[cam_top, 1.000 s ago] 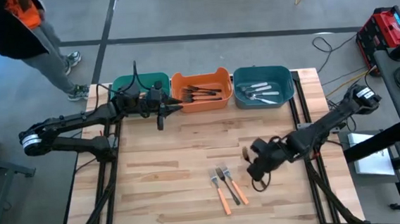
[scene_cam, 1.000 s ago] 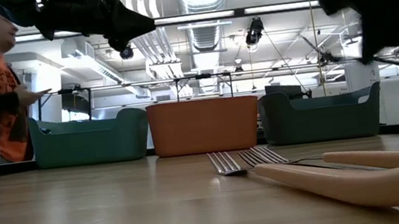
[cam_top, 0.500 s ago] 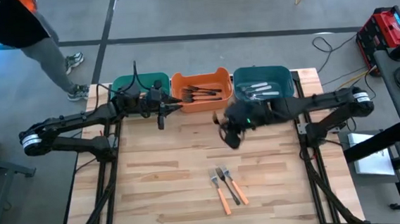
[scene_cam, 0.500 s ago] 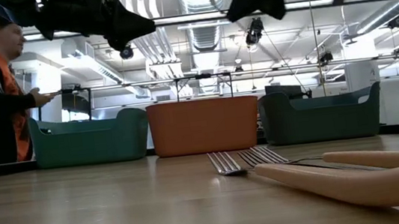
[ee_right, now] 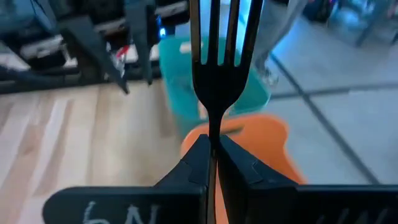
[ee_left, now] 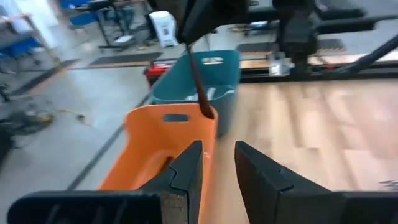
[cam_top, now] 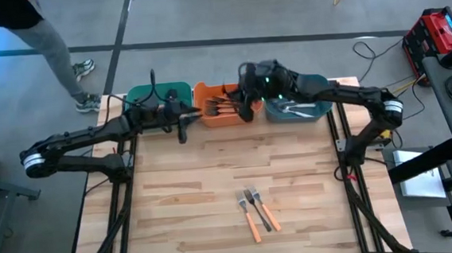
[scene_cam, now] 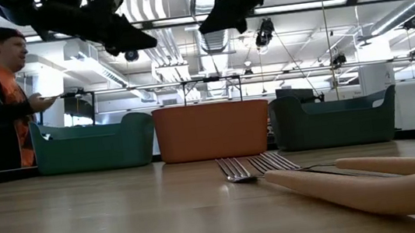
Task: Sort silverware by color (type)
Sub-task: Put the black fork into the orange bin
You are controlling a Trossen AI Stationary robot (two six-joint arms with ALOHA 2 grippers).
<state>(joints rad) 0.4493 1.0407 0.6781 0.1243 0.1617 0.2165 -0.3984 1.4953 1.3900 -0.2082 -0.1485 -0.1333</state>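
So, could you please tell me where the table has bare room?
Bare wood spans the table between the three bins and the forks near the front edge. The orange bin is crowded, both claws beside it.

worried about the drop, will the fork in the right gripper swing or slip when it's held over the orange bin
Probably stiff: the fork stands straight from the right gripper, tines unbent. It may pivot, being pinched only at its thin neck. It looks light, so a short drop into the orange bin should be gentle.

wood-plank table (cam_top: 182, 185), glossy plastic bins (scene_cam: 211, 129)
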